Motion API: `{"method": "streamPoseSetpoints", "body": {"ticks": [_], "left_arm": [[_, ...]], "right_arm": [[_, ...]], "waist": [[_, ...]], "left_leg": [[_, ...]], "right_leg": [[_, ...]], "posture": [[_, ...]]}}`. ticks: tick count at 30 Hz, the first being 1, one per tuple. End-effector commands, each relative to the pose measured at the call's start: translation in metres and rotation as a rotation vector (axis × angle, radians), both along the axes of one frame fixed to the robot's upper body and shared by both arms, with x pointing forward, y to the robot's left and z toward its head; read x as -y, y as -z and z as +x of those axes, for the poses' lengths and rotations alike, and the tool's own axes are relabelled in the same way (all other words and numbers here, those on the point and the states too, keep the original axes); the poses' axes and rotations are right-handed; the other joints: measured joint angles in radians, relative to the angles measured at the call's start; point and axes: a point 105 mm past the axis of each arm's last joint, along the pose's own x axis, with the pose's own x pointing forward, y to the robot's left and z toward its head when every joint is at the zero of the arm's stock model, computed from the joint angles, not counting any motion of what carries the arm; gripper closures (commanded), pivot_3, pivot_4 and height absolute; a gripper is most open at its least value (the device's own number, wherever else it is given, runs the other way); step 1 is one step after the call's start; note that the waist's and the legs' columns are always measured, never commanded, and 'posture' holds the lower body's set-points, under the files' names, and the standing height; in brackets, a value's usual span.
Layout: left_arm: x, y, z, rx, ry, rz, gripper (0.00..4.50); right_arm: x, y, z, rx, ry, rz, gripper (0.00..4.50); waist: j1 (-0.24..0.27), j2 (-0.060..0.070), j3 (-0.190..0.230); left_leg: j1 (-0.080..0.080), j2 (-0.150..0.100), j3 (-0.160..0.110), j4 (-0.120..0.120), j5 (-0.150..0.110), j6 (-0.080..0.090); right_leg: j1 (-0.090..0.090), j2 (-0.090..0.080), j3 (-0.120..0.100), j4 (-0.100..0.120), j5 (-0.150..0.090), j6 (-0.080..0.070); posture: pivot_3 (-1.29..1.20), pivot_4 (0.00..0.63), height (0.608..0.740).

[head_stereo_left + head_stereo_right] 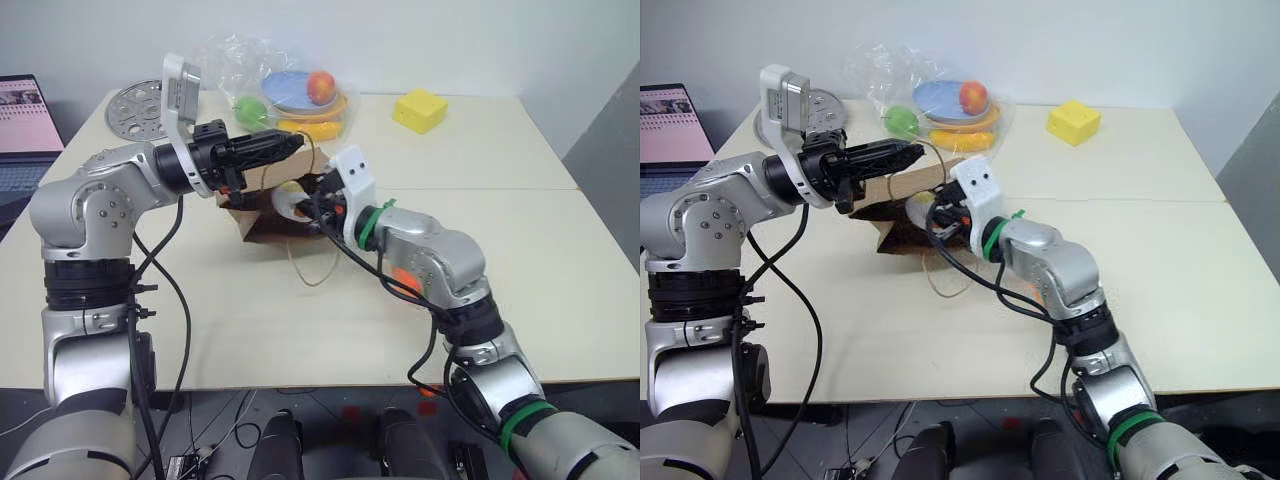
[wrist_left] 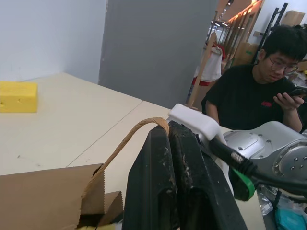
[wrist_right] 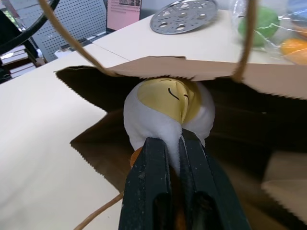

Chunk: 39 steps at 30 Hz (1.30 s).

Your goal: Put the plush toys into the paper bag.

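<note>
Brown paper bag (image 3: 268, 76) is lying on the table, its mouth lifted by the left gripper (image 2: 169, 139) pinching a handle (image 2: 124, 143). Right gripper (image 3: 175, 143) is pinching the chick (image 3: 168, 108) at the opening; it should push deeper before releasing.

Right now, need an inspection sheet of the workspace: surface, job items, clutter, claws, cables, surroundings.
Surface: pale table, two tops butted together.
Job items: bag on its side, mouth open; chick at the mouth; carrot toy partly hidden behind the right arm.
Clutter: yellow block, fruit in clear plastic, perforated metal disc.
Claws: left claw shut on bag handle, holding the mouth up; right claw shut on chick.
Cables: black cables hang along both arms.
Surroundings: laptop at left; a seated person looking at a phone.
</note>
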Motion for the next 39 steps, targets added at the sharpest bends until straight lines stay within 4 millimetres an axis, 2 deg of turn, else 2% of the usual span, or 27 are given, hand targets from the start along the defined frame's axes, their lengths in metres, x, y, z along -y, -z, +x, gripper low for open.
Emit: {"method": "streamPoseSetpoints", "body": {"ticks": [1, 2, 12, 17, 21, 23, 27, 31, 33, 35, 39], "left_arm": [[-0.001, -0.012, -0.007, 0.055, 0.010, -0.007, 4.50], [-0.001, -0.012, -0.007, 0.055, 0.009, -0.008, 4.50], [-0.002, -0.011, -0.006, 0.045, 0.011, -0.016, 4.50], [-0.002, -0.009, -0.006, 0.040, 0.016, -0.015, 4.50], [-0.002, -0.011, -0.006, 0.039, 0.015, -0.024, 4.50], [-0.002, -0.010, -0.006, 0.039, 0.015, -0.016, 4.50], [-0.003, -0.010, -0.007, 0.039, 0.014, -0.019, 4.50], [-0.005, -0.009, -0.007, 0.037, 0.012, -0.015, 4.50], [-0.006, -0.008, -0.006, 0.037, 0.011, -0.016, 4.50], [-0.006, -0.008, -0.005, 0.037, 0.011, -0.016, 4.50], [-0.005, -0.008, -0.004, 0.037, 0.012, -0.021, 4.50]], "right_arm": [[-0.006, -0.008, 0.004, 0.048, -0.012, 0.028, 3.81], [-0.006, -0.009, 0.006, 0.053, -0.001, 0.034, 3.64], [-0.003, -0.012, 0.014, 0.079, 0.046, 0.065, 0.01], [-0.002, -0.016, 0.011, 0.102, 0.052, 0.088, 0.01], [0.006, -0.019, -0.009, 0.081, -0.039, 0.107, 0.01], [0.022, -0.017, -0.019, 0.095, -0.052, 0.060, 0.01], [0.076, -0.009, -0.037, 0.113, 0.010, -0.055, 0.01], [0.120, -0.005, -0.051, 0.074, 0.132, -0.116, 0.01], [0.147, 0.005, -0.060, 0.057, 0.241, -0.201, 0.01], [0.159, 0.010, -0.066, 0.042, 0.297, -0.236, 0.01], [0.181, 0.044, -0.073, -0.056, 0.431, -0.317, 0.01]], "waist": [[0.000, 0.000, 0.000], [0.001, 0.000, 0.000], [-0.001, 0.000, 0.000], [-0.001, 0.000, 0.000], [0.001, 0.000, 0.000], [0.005, 0.000, 0.000], [0.014, 0.000, 0.000], [0.010, 0.000, 0.000], [0.008, 0.000, 0.000], [0.007, 0.000, 0.000], [0.008, 0.000, 0.000]], "left_leg": [[0.000, 0.000, 0.000, 0.000, 0.000, 0.000], [0.000, 0.000, 0.000, 0.000, 0.000, 0.000], [0.000, 0.000, 0.000, 0.000, 0.000, 0.000], [0.000, 0.000, 0.000, 0.000, 0.000, 0.000], [0.000, 0.000, 0.000, 0.000, 0.000, 0.000], [0.000, 0.000, 0.000, -0.001, 0.000, 0.000], [-0.001, 0.000, -0.001, 0.000, 0.000, 0.000], [-0.001, 0.000, -0.001, 0.000, 0.000, 0.000], [-0.001, 0.000, -0.001, 0.000, 0.000, 0.000], [-0.002, 0.000, -0.001, 0.000, 0.000, 0.000], [-0.002, 0.000, 0.001, 0.000, 0.000, 0.000]], "right_leg": [[0.000, 0.000, 0.000, 0.000, 0.000, 0.000], [0.000, 0.000, 0.000, 0.000, 0.000, 0.000], [0.000, 0.000, 0.000, 0.000, 0.000, 0.000], [0.000, 0.000, 0.000, 0.000, 0.000, 0.000], [0.000, 0.000, 0.000, 0.000, 0.000, 0.000], [0.000, 0.000, 0.000, 0.000, 0.000, 0.000], [0.000, 0.000, -0.001, -0.001, 0.000, 0.000], [0.000, 0.000, -0.001, -0.001, 0.000, 0.000], [-0.001, 0.000, -0.001, -0.001, 0.000, 0.000], [-0.001, 0.000, -0.001, -0.001, 0.000, 0.000], [-0.001, 0.000, 0.001, -0.001, -0.002, 0.002]], "posture": [[0.00, 0.150, 0.740], [0.00, 0.150, 0.740], [0.00, 0.150, 0.740], [0.00, 0.150, 0.740], [0.00, 0.150, 0.740], [0.00, 0.150, 0.740], [0.00, 0.150, 0.740], [0.00, 0.150, 0.740], [0.00, 0.150, 0.740], [0.00, 0.150, 0.740], [0.00, 0.150, 0.740]]}}
